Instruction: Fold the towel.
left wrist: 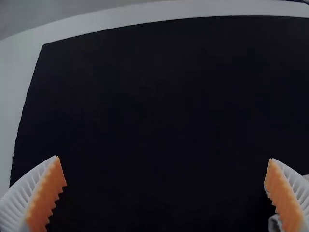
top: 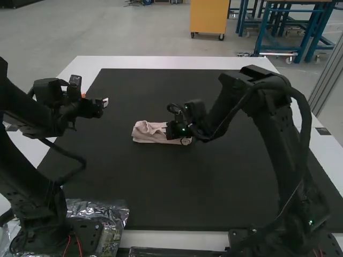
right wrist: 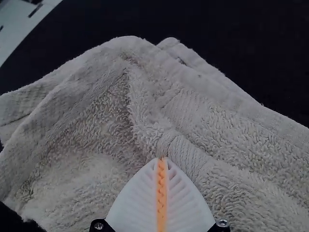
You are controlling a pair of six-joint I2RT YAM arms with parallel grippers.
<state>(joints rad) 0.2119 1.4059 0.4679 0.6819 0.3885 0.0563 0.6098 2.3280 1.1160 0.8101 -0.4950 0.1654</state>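
Towel lies on black mat, right tool partly covering it.

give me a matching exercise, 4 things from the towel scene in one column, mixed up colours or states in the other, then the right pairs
Things:
1. towel
2. mat
3. left claw
4. right claw

Colours or states:
A. open wide
B. black, lying flat
C. shut, down at the cloth
D. pale and creased

Right pairs: 1-D, 2-B, 3-A, 4-C
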